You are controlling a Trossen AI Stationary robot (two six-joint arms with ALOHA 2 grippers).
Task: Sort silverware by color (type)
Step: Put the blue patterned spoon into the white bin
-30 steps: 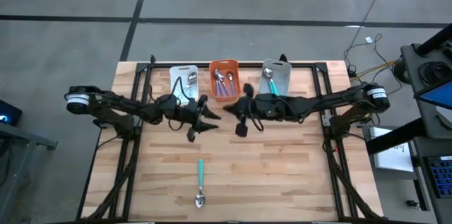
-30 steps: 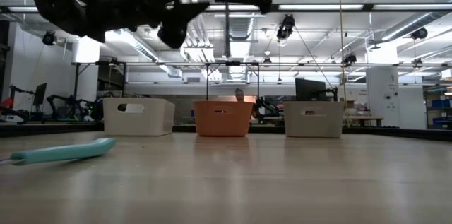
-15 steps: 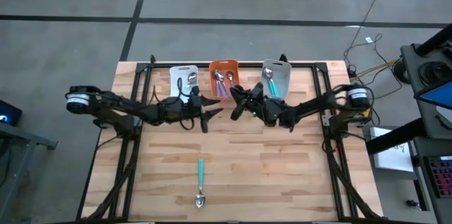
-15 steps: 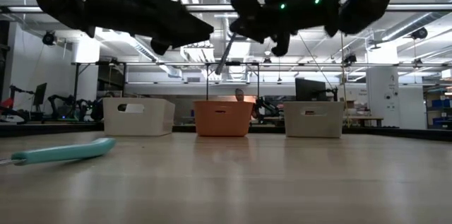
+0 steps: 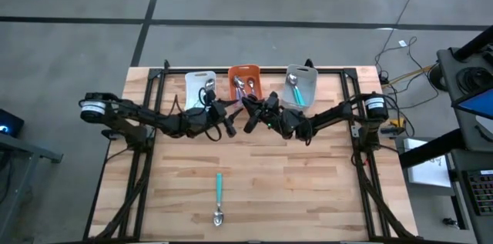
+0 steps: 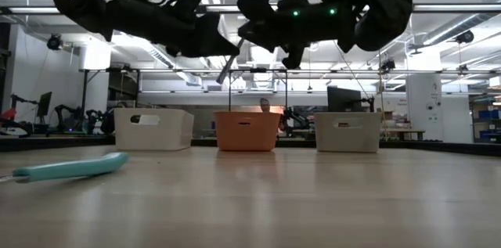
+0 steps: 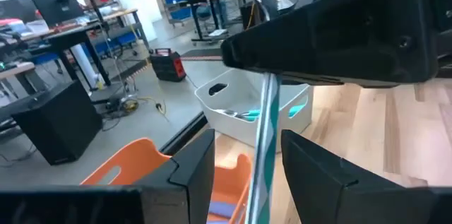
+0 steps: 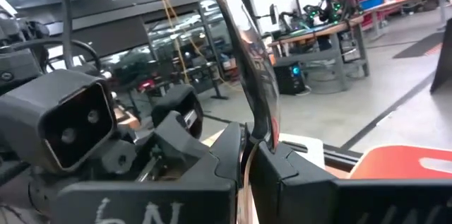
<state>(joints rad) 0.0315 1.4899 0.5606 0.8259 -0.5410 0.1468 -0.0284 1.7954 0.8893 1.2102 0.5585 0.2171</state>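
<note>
Right gripper (image 5: 250,118), fingers pinched tight on a spoon (image 8: 248,54), hangs above the table (image 5: 308,190) at centre-far, just in front of the orange bin (image 5: 245,84). Right wrist view: spoon stands up from betw. the two closed fingers (image 8: 277,162), shiny bowl uppermost. Low view: the spoon shows as a slim tilted bar (image 6: 226,69) betw. the two grippers, over the orange bin (image 6: 247,130).

Left gripper (image 5: 229,118) faces the right one, tips nearly meeting it; its fingers (image 7: 194,167) stand apart w/ the spoon's shaft (image 7: 265,150) running betw. them. Whether they touch the shaft cannot be told.

Other silverware:
- teal-handled spoon (image 5: 218,198) lies alone on the near part of the table, left of centre, bowl toward near edge; low view shows it (image 6: 69,168) at near left.
- white bin (image 5: 199,88), far left of the row: holds at least one spoon.
- orange bin: several spoons w/ purple handles (image 5: 242,88).
- grey bin (image 5: 302,82), far right of the row: spoon w/ teal handle (image 5: 295,90).

Three bins sit side by side along the far edge.
</note>
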